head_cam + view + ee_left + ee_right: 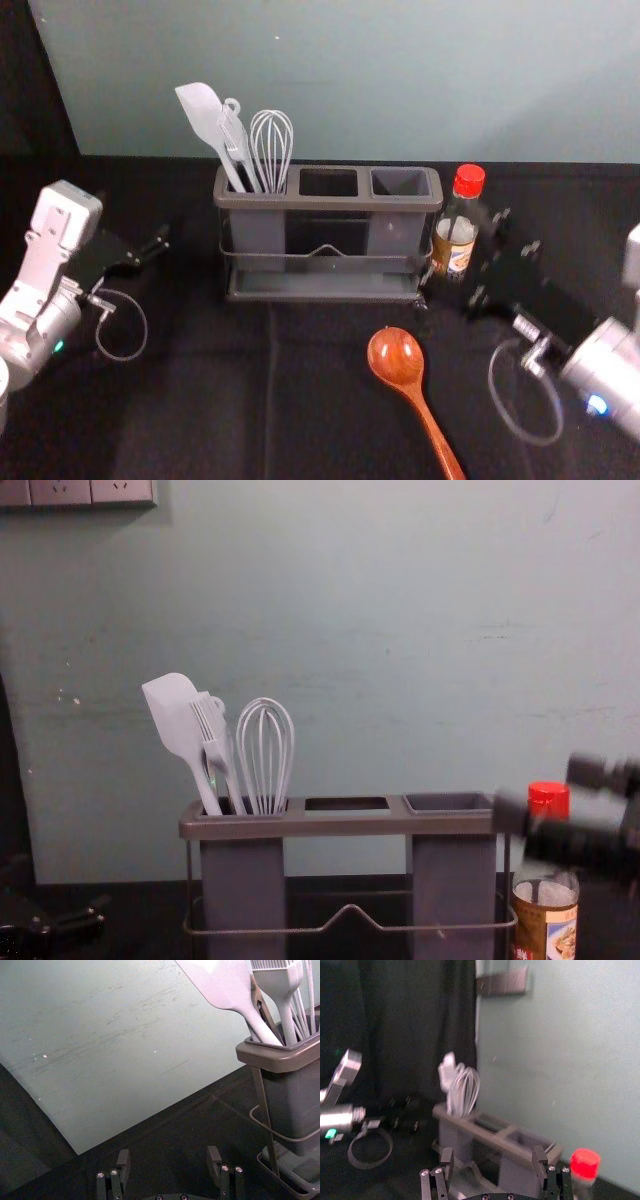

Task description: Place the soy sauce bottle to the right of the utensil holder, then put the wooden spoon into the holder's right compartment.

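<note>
Spoon (396,357) lies before holder (300,202), yet to go in right compartment (400,183); bottle (455,235) upright just right of holder, placing looks done, right gripper (493,1152) near it, fingers apart, left gripper (168,1157) idle at left, fingers apart.

Wooden spoon (395,355) glossy, smooth; utensil holder (325,202) matt plastic; bottle cap (469,180) plastic; tablecloth (200,400) dull cloth.
</note>
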Robot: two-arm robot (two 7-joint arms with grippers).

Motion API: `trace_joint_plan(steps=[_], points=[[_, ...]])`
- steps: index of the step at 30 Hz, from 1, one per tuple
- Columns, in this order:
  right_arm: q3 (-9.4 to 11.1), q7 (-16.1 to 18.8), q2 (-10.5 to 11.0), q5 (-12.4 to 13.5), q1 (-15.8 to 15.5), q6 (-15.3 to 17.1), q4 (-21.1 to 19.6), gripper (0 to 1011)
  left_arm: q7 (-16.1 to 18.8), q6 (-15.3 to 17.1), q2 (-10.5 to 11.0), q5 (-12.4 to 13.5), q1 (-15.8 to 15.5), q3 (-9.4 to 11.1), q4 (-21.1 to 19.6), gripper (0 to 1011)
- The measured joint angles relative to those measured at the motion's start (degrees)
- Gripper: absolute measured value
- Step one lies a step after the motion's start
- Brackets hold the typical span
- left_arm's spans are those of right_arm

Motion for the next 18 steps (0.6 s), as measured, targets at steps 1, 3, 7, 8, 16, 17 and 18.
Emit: trace_joint_plan(steps=[1, 3, 7, 8, 16, 17, 18], points=[[-0.8, -0.36, 0.15, -1.0, -0.47, 0.63, 0.0, 1000, 0.0, 0.0, 0.0, 0.0, 0.0, 0.0, 0.0, 1005], [-1.65, -0.84, 0.17, -1.99, -0.93, 1.45, 0.07, 1000, 0.0, 0.0, 0.0, 0.0, 0.0, 0.0, 0.0, 1005], [-3.7, -2.07, -0.19, -4.17, -1.77, 3.79, 0.99, 1000, 0.0, 0.0, 0.0, 0.0, 0.0, 0.01, 0.0, 1005], [-3.96, -2.12, -0.28, -4.41, -1.86, 3.96, 1.14, 1000, 0.0, 0.0, 0.0, 0.0, 0.0, 0.0, 0.0, 1005], [-4.7, -2.32, -0.69, -5.23, -2.09, 4.04, 1.85, 1000, 0.0, 0.0, 0.0, 0.0, 0.0, 0.0, 0.0, 1005], [-4.69, -2.33, -0.69, -5.21, -2.08, 4.04, 1.84, 1000, 0.0, 0.0, 0.0, 0.0, 0.0, 0.0, 0.0, 1005], [-4.68, -2.34, -0.68, -5.19, -2.08, 4.04, 1.83, 1000, 0.0, 0.0, 0.0, 0.0, 0.0, 0.01, 0.0, 1005]])
